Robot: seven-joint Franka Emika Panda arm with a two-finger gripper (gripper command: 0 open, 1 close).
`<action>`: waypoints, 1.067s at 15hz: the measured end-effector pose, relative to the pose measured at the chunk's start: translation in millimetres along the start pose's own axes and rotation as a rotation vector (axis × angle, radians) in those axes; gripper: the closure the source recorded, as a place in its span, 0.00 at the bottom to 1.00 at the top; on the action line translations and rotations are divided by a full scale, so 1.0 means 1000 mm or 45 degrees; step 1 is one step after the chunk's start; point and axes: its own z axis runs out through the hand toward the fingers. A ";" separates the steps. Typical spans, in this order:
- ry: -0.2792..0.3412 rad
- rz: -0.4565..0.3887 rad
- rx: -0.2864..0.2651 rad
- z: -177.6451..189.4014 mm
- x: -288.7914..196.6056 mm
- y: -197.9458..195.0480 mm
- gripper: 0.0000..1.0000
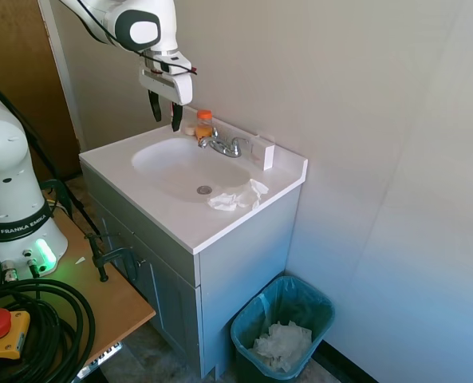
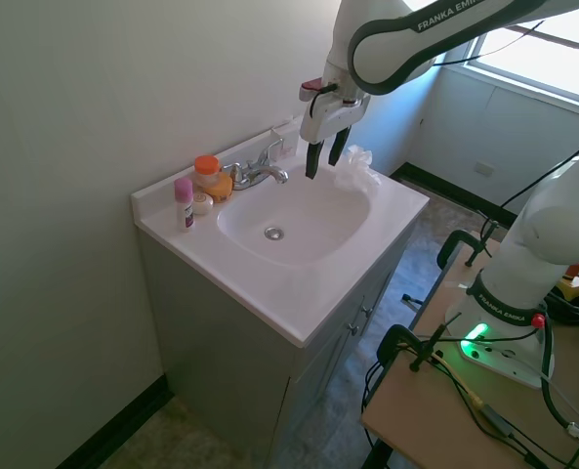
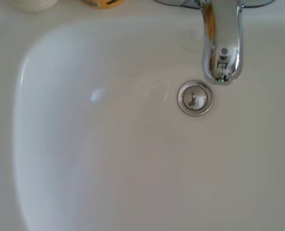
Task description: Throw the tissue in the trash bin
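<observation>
A white vanity top [image 1: 220, 227] with an oval basin [image 1: 184, 163] stands against a pale wall. On the floor beside it sits the trash bin [image 1: 256, 317]. The gripper [image 1: 165, 110] hangs above the basin, fingers apart and empty. The tissue [image 1: 238, 195] lies on the counter's edge.

One sink [image 1: 180, 163] carries one chrome faucet [image 1: 220, 144], one drain [image 1: 204, 190], one orange-capped bottle [image 1: 204, 124], one pink-capped bottle [image 2: 184, 203] and one white box [image 1: 265, 152]. One tissue [image 1: 238, 195] lies on the sink's rim, and one trash bin [image 1: 282, 331] stands on the floor beside the sink, holding one paper wad [image 1: 282, 345].
</observation>
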 end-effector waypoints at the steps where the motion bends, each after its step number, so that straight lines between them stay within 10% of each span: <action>1: 0.001 0.000 -0.002 0.000 0.000 0.000 0.00; 8: 0.160 0.333 0.094 -0.008 0.100 0.061 0.00; 16: 0.216 0.632 -0.064 0.076 0.204 0.138 0.00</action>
